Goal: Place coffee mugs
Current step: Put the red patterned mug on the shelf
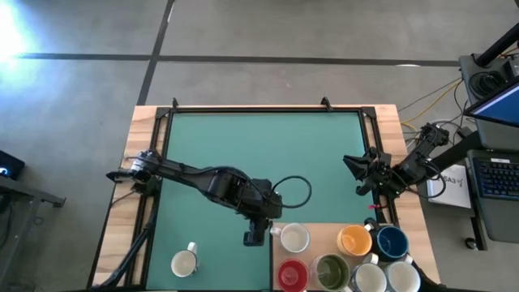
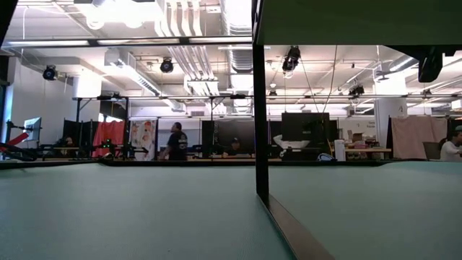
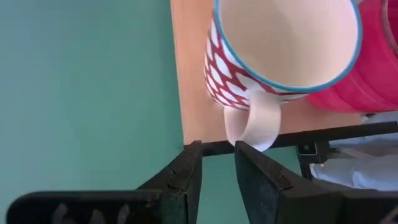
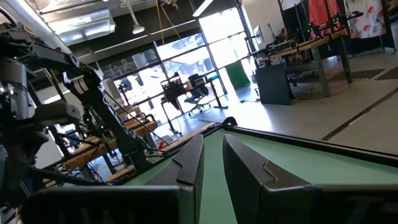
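My left gripper (image 1: 254, 236) hovers high at the left edge of the wooden board (image 1: 320, 233), open by a narrow gap. Its fingertips (image 3: 217, 146) stand well above the level of the handle (image 3: 255, 121) of a mug with a red-and-white pattern and a blue rim (image 3: 280, 43), which stands on the board (image 1: 293, 238). Also on the board are the orange (image 1: 355, 240), dark blue (image 1: 392, 242), red (image 1: 292, 274) and olive-green-inside (image 1: 331, 270) mugs and two white ones (image 1: 369, 278) (image 1: 403, 276). Another white mug (image 1: 185, 261) stands on the green mat. My right gripper (image 1: 357, 174) waits at the right edge, slightly open (image 4: 212, 140).
The board (image 3: 186, 74) lies at the mat's near right corner and is crowded with mugs. The red mug (image 3: 373, 74) stands right beside the patterned one. A black frame (image 1: 268, 109) rims the green mat (image 1: 243, 146). The far and middle mat has free room.
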